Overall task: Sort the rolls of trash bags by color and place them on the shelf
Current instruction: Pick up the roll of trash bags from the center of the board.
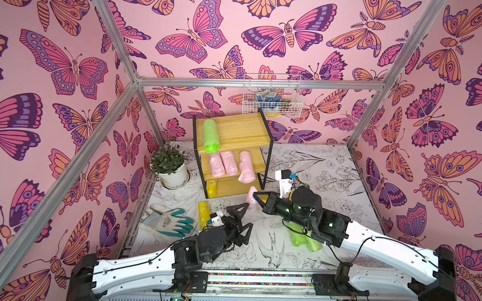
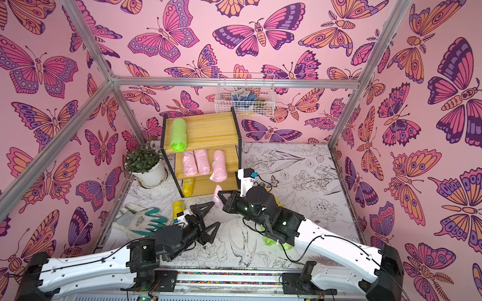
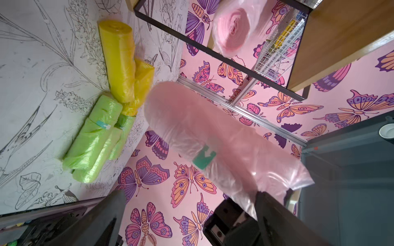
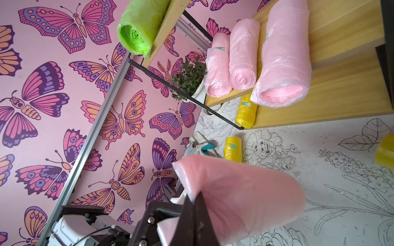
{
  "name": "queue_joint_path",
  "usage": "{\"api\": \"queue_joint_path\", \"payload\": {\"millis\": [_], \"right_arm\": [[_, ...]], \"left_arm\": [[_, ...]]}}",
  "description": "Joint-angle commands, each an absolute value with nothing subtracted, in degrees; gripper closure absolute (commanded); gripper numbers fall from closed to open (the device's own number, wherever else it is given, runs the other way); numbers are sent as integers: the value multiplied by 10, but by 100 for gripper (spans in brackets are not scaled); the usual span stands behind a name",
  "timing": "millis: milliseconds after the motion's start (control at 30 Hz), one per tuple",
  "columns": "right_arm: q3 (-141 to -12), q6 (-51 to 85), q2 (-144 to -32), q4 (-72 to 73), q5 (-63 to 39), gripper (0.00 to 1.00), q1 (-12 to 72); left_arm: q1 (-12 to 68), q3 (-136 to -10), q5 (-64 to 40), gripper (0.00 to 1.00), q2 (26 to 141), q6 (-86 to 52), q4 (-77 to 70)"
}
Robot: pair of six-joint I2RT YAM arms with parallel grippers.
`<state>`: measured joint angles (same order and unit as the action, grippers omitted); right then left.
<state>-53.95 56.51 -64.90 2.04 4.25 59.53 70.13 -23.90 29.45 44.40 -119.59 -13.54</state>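
Nearest me, the left gripper [image 1: 241, 221] is hovering high over the table [image 1: 330, 165], jaws spread wide and gripping nothing. On its left side, a loose yellow roll [image 1: 203, 213] is lying on the table, and gloves [image 1: 171, 223] are lying flat beyond that.

Under the right arm I am counting three green rolls [image 3: 93, 138] lying bunched together, with two yellow rolls [image 3: 123, 64] resting against their far ends.

Further out, the right gripper [image 4: 195, 204] is pinching the loose plastic end of the held pink roll [image 4: 245, 191], jaws pressed together on it. It is holding the roll in the air just in front of the shelf [image 1: 235, 131].

On the shelf:
- Top board: the shelved green roll [image 1: 210, 135] is lying at the left side.
- Middle board: three pink rolls [image 1: 228, 163] are lying side by side.
- Bottom board: the shelved yellow roll [image 1: 212, 188] is lying at the left end.

A potted plant [image 1: 169, 162] is standing left of the shelf. Farthest back, a wire basket [image 1: 272, 95] is hanging on the wall.
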Motion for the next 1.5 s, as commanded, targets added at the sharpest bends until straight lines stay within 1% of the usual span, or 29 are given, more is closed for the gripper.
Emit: {"api": "queue_joint_path", "payload": {"millis": [0, 367, 600, 800, 933, 1000, 1100, 1167, 1333, 1467], "right_arm": [[-565, 559, -633, 32, 43, 100, 592], [-560, 573, -627, 43, 39, 100, 592], [-565, 574, -631, 45, 39, 100, 592], [-568, 569, -635, 46, 43, 100, 592], [-560, 566, -636, 64, 47, 100, 592], [-556, 560, -634, 75, 52, 100, 592], [-541, 551, -622, 106, 72, 100, 592], [-527, 548, -613, 136, 85, 100, 592], [-504, 562, -609, 195, 103, 100, 592], [-508, 574, -616, 216, 102, 100, 592]], "left_arm": [[706, -227, 333, 0, 461, -1278, -201], [710, -224, 436, 0, 457, -1315, -205], [710, -243, 477, 0, 477, -1359, -200], [711, -261, 490, 0, 509, -1408, -196], [711, -267, 530, 0, 514, -1446, -182], [711, -276, 553, 0, 506, -1459, -147], [711, -304, 544, 0, 488, -1514, -45], [710, -313, 532, 0, 483, -1499, -34], [711, -336, 486, 0, 505, -1489, -49], [711, -353, 467, 0, 546, -1470, -118]]}}
